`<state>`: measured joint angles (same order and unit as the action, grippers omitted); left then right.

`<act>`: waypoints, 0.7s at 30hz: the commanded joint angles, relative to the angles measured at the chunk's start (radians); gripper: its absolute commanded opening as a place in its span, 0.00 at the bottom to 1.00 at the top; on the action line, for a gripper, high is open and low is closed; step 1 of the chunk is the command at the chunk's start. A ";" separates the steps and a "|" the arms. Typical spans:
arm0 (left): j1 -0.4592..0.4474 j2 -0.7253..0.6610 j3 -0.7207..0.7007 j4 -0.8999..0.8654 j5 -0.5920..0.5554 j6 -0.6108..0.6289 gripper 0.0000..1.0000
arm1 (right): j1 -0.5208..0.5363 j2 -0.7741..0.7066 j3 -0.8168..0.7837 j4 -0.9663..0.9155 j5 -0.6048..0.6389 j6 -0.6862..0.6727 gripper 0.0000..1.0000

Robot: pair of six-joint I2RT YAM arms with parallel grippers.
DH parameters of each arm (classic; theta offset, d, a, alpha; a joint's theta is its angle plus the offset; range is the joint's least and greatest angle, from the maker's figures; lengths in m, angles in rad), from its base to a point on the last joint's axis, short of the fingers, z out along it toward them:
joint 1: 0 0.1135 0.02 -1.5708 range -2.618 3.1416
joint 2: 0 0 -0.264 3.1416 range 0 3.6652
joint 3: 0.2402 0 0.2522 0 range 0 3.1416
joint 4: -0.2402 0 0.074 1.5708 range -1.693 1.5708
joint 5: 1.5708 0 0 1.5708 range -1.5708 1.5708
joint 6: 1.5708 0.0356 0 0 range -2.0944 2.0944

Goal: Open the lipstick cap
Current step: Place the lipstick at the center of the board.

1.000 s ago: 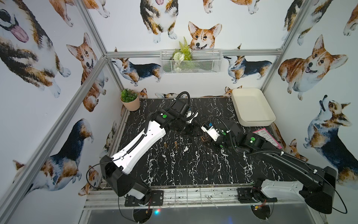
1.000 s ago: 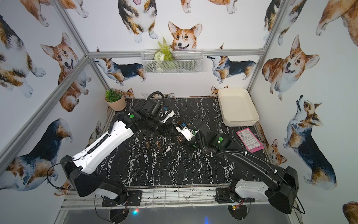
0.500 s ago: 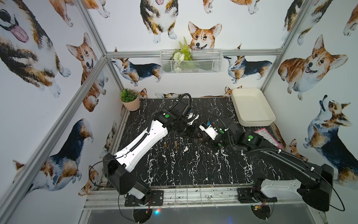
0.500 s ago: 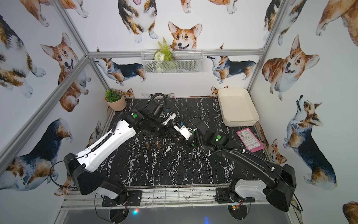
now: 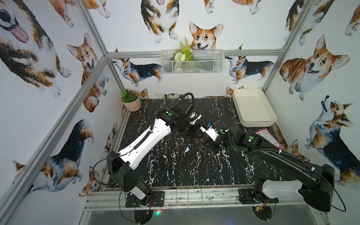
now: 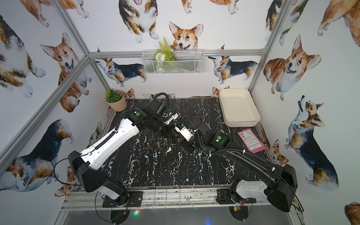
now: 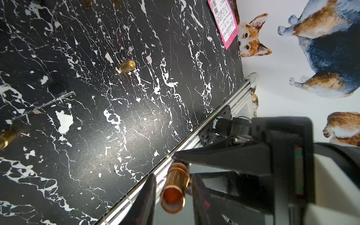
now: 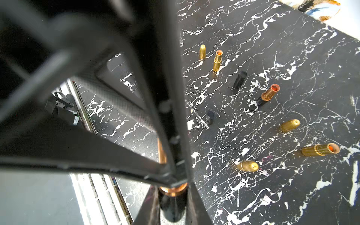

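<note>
White walls (image 5: 126,29) papered with painted corgis stood inside a silver aluminium frame (image 5: 136,54). The black, white-veined marble tabletop (image 5: 194,165) was evenly lit. A white wire basket (image 5: 204,66) hung behind, and a small green plant in a terracotta pot (image 5: 131,101) sat in the corner.

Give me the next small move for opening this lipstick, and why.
Probably close the jaws of the left gripper onto the copper end of the black-based copper lipstick tube. Its fingers flank the copper with slim gaps either side, so no grip yet, while the right gripper is shut on the black base.
</note>
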<state>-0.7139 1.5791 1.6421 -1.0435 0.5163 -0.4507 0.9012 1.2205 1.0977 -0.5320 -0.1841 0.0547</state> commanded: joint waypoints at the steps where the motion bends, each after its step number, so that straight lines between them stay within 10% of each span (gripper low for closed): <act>1: -0.001 0.004 0.001 -0.028 0.009 0.015 0.31 | 0.001 0.005 0.002 0.029 0.005 -0.017 0.07; 21: -0.003 0.029 0.013 -0.026 0.025 0.038 0.25 | 0.001 0.014 0.014 0.018 -0.005 -0.024 0.07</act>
<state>-0.7147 1.6012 1.6432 -1.0569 0.5278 -0.4381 0.9009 1.2346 1.1023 -0.5442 -0.1776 0.0528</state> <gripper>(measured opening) 0.242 0.205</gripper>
